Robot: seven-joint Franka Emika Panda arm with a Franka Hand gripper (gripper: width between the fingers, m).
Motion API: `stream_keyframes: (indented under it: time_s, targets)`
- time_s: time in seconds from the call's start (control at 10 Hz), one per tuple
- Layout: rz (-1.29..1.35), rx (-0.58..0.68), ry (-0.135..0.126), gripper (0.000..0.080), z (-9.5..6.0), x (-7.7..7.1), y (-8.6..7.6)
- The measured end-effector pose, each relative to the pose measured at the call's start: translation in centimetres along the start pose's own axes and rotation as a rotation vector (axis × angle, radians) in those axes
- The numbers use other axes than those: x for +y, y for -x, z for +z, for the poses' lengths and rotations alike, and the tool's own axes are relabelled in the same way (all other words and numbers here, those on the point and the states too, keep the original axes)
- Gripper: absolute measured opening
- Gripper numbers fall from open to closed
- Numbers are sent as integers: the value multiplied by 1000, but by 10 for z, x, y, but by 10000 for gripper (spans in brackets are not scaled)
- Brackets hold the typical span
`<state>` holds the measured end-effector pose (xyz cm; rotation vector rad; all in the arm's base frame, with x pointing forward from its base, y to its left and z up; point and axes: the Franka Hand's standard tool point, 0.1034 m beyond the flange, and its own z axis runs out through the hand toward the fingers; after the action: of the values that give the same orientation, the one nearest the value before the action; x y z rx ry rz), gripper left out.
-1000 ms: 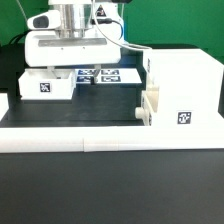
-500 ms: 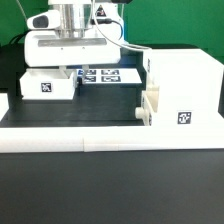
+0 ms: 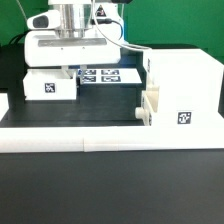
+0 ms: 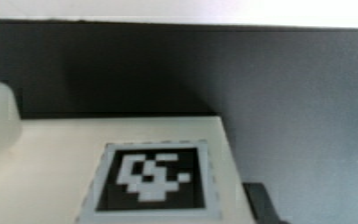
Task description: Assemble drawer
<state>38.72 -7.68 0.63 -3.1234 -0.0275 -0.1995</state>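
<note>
Right now I see the arm's white claw [image 3: 68,66] hanging low over the black table [image 3: 95,108], well to the exterior view's left of the large white box-shaped drawer case [image 3: 185,85]. The arm's fingers are nearly closed and have hold of the small white block below. Just below the claw, farther from the case on that same left side, a small white block-shaped drawer part with a black-and-white tag [image 3: 45,86] rests on the table. The marker board [image 3: 100,75] lies flat between that block and the case. A smaller white piece [image 3: 150,100] sits against the case's left face. A long low white rail [image 3: 100,142] runs across the table in front of the case. The wrist view looks closely down on a white tagged face [image 4: 60,150] with dark table beyond it; I cannot tell which part it belongs to.
</note>
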Motion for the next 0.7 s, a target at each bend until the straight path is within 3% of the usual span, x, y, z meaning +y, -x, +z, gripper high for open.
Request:
stream_keyframes:
  time_s: [0.2, 0.4, 0.7]
  targets:
    - [-17, 2, -1, 42, -1, -4, -2]
    - [-96, -2, -11, 42, -5, -23, -11]
    - [-155, -32, -42, 42, -24, -39, -37]
